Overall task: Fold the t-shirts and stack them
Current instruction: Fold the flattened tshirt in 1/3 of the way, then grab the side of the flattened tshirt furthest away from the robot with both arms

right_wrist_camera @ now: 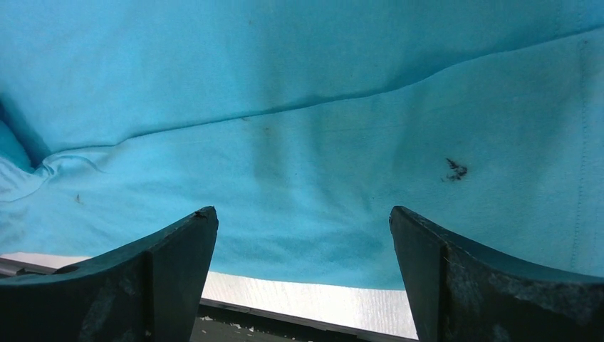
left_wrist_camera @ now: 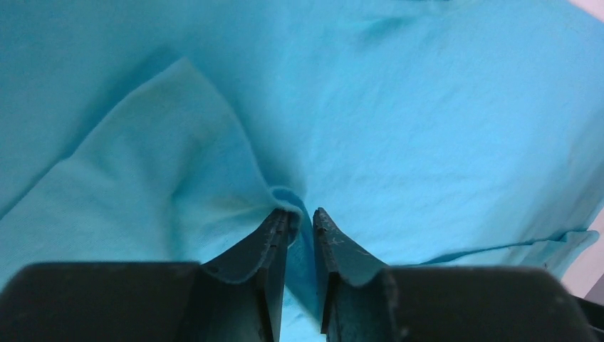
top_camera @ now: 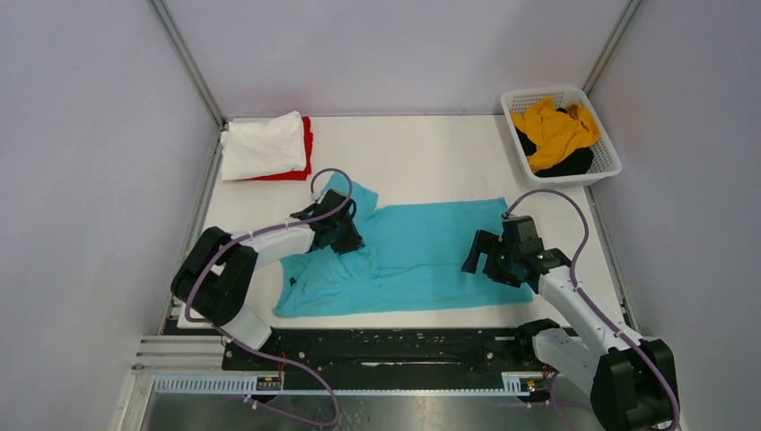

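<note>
The turquoise t-shirt [top_camera: 422, 251] lies spread across the middle of the table, its left part rumpled and folded over. My left gripper [top_camera: 345, 235] is slightly open and opening, letting go of that turquoise cloth [left_wrist_camera: 295, 203] at the shirt's left side. My right gripper [top_camera: 492, 262] is open and empty, just over the shirt's right hem near the table's front edge; the cloth [right_wrist_camera: 306, 142] fills its view. A white t-shirt [top_camera: 263, 144] lies folded on a red t-shirt [top_camera: 307, 144] at the back left. A mustard-yellow t-shirt [top_camera: 555, 130] and a black t-shirt [top_camera: 567, 165] lie in the basket.
A white lattice basket [top_camera: 520, 153] stands at the back right corner. Grey walls close the table on three sides. A black rail [top_camera: 386, 346] runs along the near edge below the table's white front edge [right_wrist_camera: 306, 296].
</note>
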Controlling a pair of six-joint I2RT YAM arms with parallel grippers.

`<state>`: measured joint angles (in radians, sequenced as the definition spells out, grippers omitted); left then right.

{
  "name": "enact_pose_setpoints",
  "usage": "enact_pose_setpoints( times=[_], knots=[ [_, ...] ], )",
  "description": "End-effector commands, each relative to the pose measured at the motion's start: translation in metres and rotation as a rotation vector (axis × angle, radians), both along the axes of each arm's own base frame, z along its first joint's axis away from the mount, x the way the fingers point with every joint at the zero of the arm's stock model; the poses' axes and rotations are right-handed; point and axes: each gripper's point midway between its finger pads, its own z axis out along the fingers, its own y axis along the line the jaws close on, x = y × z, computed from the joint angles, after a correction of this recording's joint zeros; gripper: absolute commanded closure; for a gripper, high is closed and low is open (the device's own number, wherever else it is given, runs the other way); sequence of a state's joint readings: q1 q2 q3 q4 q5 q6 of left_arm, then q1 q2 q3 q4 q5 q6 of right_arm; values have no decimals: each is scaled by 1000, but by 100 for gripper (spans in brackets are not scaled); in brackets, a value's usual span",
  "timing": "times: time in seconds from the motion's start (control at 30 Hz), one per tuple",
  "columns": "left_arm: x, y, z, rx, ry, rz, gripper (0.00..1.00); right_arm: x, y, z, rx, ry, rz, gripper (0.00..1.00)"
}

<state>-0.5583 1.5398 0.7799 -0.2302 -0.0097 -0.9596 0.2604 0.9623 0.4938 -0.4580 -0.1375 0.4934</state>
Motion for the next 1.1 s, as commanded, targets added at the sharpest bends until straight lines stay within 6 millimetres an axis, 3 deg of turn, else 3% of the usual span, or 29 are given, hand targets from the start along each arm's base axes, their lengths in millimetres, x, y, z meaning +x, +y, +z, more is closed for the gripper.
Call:
enact_pose_setpoints(
  times=[0.0,0.1,0.2,0.33,0.47,0.53,0.57,0.6,0.67,0.87,1.07],
  knots=[
    [29,-30,20,-62,-70,-64,73,18,-2,17,-26,-70,0,0],
    [43,-35,32,-60,-100,-72,66,19,-3,19,-33,-75,-2,1],
    [54,-32,50,-25,-151,-64,47,21,-6,22,-49,-86,-7,1],
    [78,-13,84,76,-262,-26,3,26,-16,28,-97,-108,-48,0],
    [120,7,98,140,-297,-20,1,32,-22,35,-120,-140,-75,0],
    [147,20,95,184,-277,-3,1,34,-22,37,-122,-148,-70,1],
    [165,23,103,198,-292,-9,1,34,-22,37,-125,-150,-67,1],
    [176,30,94,232,-270,-10,1,34,-23,36,-131,-151,-65,1],
    [202,39,95,298,-256,-40,1,34,-24,35,-139,-152,-63,0],
    [239,59,69,442,-174,-104,1,34,-20,32,-126,-141,-37,0],
    [265,58,25,345,-99,-142,1,33,-19,31,-131,-134,-13,0]
  ],
)
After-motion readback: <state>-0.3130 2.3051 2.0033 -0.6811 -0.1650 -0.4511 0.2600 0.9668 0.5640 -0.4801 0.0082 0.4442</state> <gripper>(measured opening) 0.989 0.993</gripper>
